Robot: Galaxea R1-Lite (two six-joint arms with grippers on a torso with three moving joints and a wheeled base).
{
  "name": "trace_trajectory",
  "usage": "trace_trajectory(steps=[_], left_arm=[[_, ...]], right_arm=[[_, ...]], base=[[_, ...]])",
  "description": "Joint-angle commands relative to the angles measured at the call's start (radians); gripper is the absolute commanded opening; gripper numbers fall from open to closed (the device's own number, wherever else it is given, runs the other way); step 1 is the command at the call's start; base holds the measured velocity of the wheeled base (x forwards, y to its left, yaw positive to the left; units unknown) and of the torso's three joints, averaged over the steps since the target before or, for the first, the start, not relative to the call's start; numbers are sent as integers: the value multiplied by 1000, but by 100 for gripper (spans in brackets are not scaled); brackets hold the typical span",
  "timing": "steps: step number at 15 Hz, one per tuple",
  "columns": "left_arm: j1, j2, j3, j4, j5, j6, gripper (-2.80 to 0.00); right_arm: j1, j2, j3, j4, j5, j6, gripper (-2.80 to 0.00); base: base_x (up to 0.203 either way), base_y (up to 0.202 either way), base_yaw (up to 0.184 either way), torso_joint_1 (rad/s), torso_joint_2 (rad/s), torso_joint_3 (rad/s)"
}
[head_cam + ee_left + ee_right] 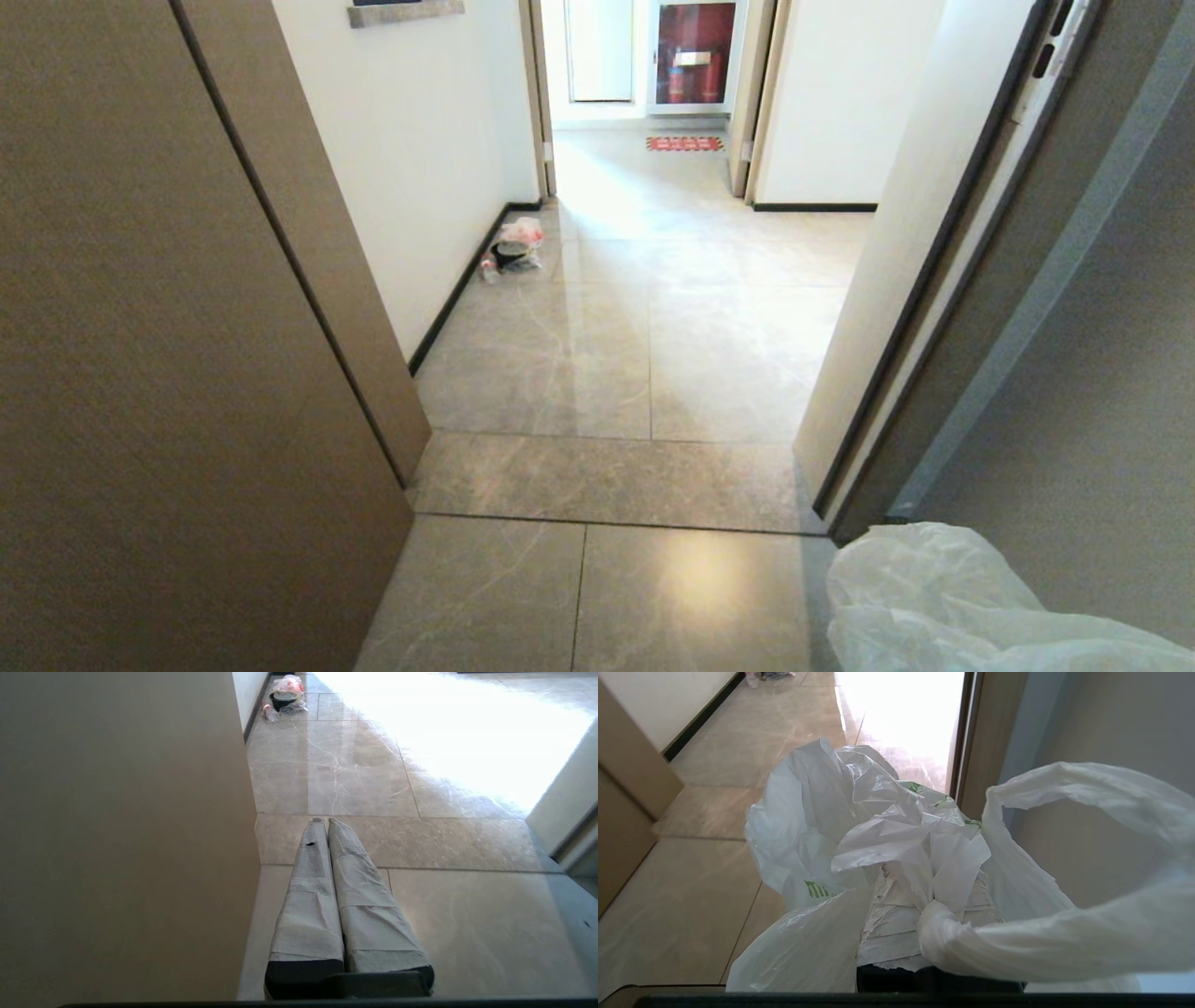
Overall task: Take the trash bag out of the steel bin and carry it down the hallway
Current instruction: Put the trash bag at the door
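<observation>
The trash bag (pixel 878 835), thin crinkled milky-white plastic with flecks of green print showing through, is hanging bunched around the right gripper (pixel 920 882), whose tape-wrapped fingers are pinched tight on a twisted neck of film while one loop handle is billowing off to the side; in the head view only its puffed top is showing at the lower right corner (pixel 934 597), close beside the grey door (pixel 1102 373). The steel bin is not in view. The carry is judged to be under way, and doing it well means holding that pinch firm, keeping the slack plastic off the door frame (pixel 896 308), and steering down the middle of the glossy, veined beige tiles of the hallway (pixel 653 317). The left gripper (pixel 323 822) is idling empty, its padded fingers pressed together, pointing along the floor beside the matte brown panel (pixel 187 373). A small heap of rubbish (pixel 515 246) is lying against the dark skirting ahead, and a red-fronted cabinet (pixel 694 53) is closing the far end.
</observation>
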Motion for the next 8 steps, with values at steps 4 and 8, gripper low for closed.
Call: trace_trajectory(steps=[4,8], left_arm=[[0,-2,2,0,1,-1,-280],[0,-2,2,0,1,-1,-280]], right_arm=[[0,1,0,-1,0,-1,-280],[0,1,1,-1,0,-1,-280]], base=[[190,0,1,5,2,1],[192,0,2,2,5,3]])
